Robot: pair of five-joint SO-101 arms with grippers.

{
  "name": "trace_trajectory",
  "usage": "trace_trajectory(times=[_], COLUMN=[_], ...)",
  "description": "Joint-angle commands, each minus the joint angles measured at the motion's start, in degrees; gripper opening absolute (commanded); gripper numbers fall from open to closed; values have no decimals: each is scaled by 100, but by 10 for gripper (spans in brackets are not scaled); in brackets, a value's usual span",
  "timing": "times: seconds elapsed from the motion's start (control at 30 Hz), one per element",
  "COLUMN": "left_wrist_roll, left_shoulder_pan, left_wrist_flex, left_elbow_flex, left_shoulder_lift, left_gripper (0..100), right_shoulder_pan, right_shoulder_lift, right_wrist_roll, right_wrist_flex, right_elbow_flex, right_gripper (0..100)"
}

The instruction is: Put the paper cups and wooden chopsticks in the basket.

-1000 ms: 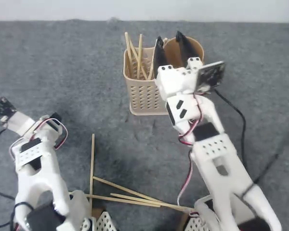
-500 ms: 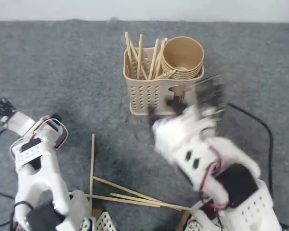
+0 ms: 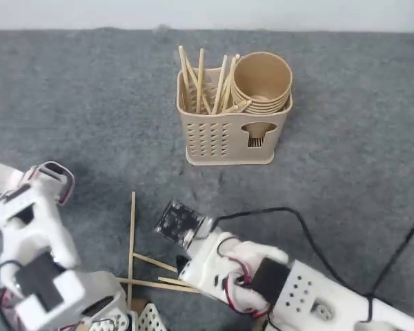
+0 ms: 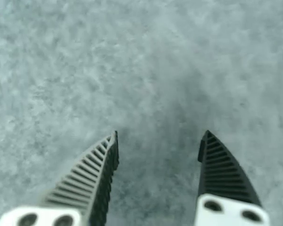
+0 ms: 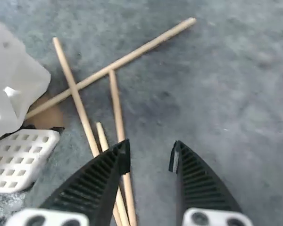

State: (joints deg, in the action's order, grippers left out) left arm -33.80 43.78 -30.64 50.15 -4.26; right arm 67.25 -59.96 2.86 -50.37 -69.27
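A grey, felt-like tabletop (image 3: 90, 103) is seen across the whole work area, and a pale strip of wall (image 3: 193, 14) is met at its far edge. A black cable (image 3: 290, 210) is trailed over the grey surface beside the right arm (image 3: 283, 286), and white perforated base blocks (image 3: 150, 318) are set at the near edge, between the right arm and the left arm (image 3: 31, 234).

The left gripper (image 4: 158, 141) is held with its fingers spread wide, nothing between them, and bare grey surface is seen beneath it. The right gripper (image 5: 150, 153) is held low with its fingers parted and nothing pinched.

Four loose wooden chopsticks (image 5: 113, 66) are laid flat just under and just beyond the right gripper's tips, crossing one another. One of them is run beneath the tip of one finger. A white perforated block (image 5: 19, 160) and a brown patch (image 5: 45, 117) are found just beside them. In the high view, the near ends of several of these sticks (image 3: 132, 234) are covered by the right arm.

A beige perforated plastic basket (image 3: 228, 138) is stood upright well apart from both grippers, toward the far side. A stack of brown paper cups (image 3: 262, 79) is held in one compartment, and a bundle of upright wooden chopsticks (image 3: 200, 76) is leaned in the other.
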Motion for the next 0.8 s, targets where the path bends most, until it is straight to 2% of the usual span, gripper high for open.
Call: trace_trajectory(times=[0.0, 0.2, 0.33, 0.5, 0.77], left_wrist_roll=[-123, -123, -123, -123, -123], left_shoulder_pan=[79, 79, 79, 79, 79], left_wrist_flex=[-422, -431, -431, -431, -431], left_elbow_flex=[-655, -690, -690, -690, -690], left_shoulder_lift=[334, 360, 360, 360, 360], left_gripper=[264, 264, 264, 264, 264], right_shoulder_pan=[136, 154, 189, 576, 338], right_shoulder_lift=[-84, 409, 1279, 2492, 3864], right_wrist_roll=[149, 167, 141, 141, 123], right_wrist_flex=[629, 813, 1270, 1727, 2053], right_elbow_flex=[-211, -325, -299, -70, 440], right_gripper=[140, 140, 140, 140, 140])
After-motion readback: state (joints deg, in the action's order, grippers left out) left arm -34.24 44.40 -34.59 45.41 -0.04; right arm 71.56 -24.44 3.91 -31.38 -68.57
